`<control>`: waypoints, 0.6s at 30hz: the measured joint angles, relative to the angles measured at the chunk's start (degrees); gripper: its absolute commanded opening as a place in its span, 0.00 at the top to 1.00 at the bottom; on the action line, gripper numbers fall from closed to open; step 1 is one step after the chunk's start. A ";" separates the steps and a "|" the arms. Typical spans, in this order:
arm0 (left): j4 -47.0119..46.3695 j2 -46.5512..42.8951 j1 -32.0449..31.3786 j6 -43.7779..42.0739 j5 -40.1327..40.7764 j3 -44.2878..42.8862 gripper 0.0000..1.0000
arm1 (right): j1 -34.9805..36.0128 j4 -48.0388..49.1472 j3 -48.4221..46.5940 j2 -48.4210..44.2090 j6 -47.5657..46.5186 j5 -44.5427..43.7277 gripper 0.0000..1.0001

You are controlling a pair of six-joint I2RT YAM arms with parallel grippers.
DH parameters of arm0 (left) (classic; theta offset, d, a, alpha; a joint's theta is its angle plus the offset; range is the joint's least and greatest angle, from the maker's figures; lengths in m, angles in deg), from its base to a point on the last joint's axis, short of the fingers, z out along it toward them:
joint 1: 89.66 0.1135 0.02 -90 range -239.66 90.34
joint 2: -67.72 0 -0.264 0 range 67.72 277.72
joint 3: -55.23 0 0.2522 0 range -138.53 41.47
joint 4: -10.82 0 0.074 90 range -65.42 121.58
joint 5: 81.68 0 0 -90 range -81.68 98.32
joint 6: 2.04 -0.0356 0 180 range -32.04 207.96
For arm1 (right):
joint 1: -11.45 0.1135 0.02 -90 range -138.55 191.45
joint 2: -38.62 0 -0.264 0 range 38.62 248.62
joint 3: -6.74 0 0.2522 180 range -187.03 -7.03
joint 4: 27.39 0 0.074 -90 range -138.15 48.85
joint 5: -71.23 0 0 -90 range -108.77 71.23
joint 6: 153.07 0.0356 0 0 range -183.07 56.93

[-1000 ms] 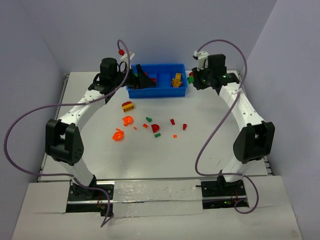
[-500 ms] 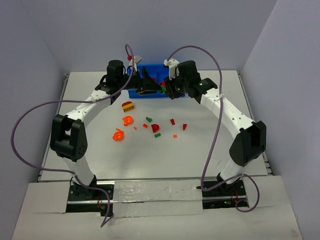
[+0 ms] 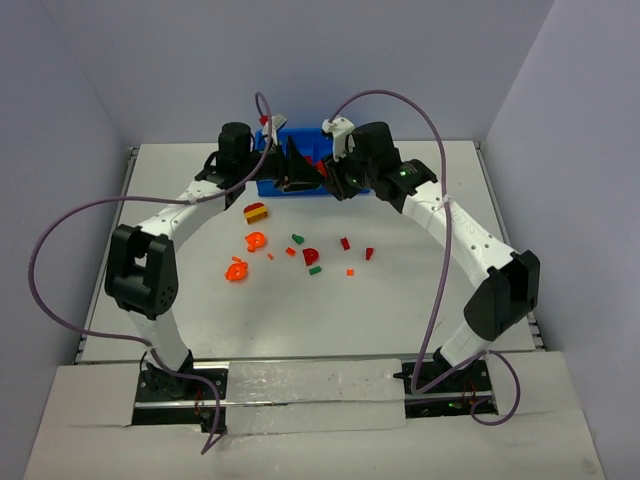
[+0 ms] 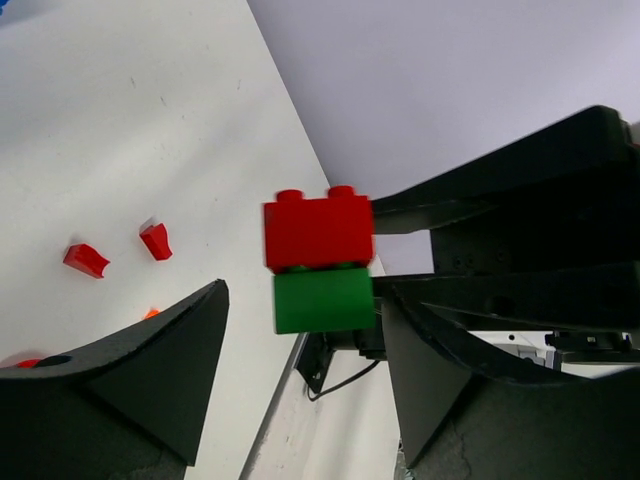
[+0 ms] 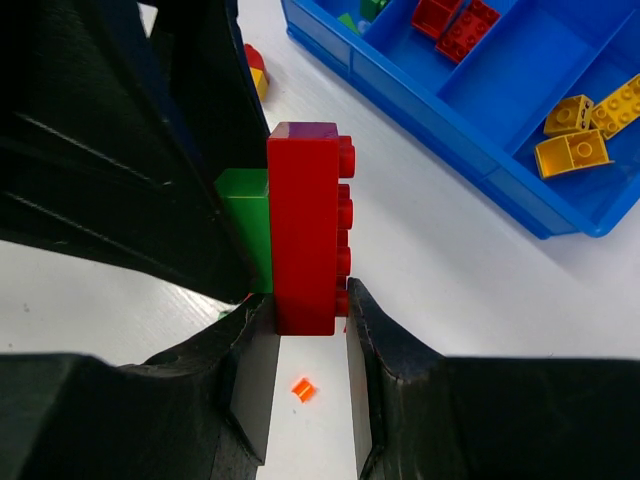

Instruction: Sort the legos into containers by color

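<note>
Plainly, the right tool point(image 5: 305, 325) pinches the long red brick point(image 5: 308, 230) by one end, above the worktop point(image 5: 430, 260) near the blue tray point(image 5: 450, 150). A shorter green brick point(image 4: 322, 300), smooth hard plastic, is stuck beneath it, sitting between the spread jaws of the left tool point(image 4: 300, 320).

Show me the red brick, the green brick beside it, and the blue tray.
red brick point(image 5: 308, 230): right wrist view, middle of its red face.
green brick point(image 5: 246, 225): right wrist view, its visible green side.
tray point(image 5: 430, 118): right wrist view, its near outer wall.
</note>
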 measured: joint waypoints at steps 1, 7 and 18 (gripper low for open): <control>0.01 0.10 0.00 0.11 -0.01 0.00 0.32 | 0.04 0.02 0.00 -0.20 -0.02 0.04 1.00; -0.42 0.15 -0.08 0.83 -0.70 0.00 0.54 | 0.12 0.00 0.30 -0.59 -0.29 -0.27 1.00; -3.14 0.07 0.05 0.96 -1.82 3.93 1.00 | 0.88 1.18 2.12 -0.45 -1.40 -6.49 1.00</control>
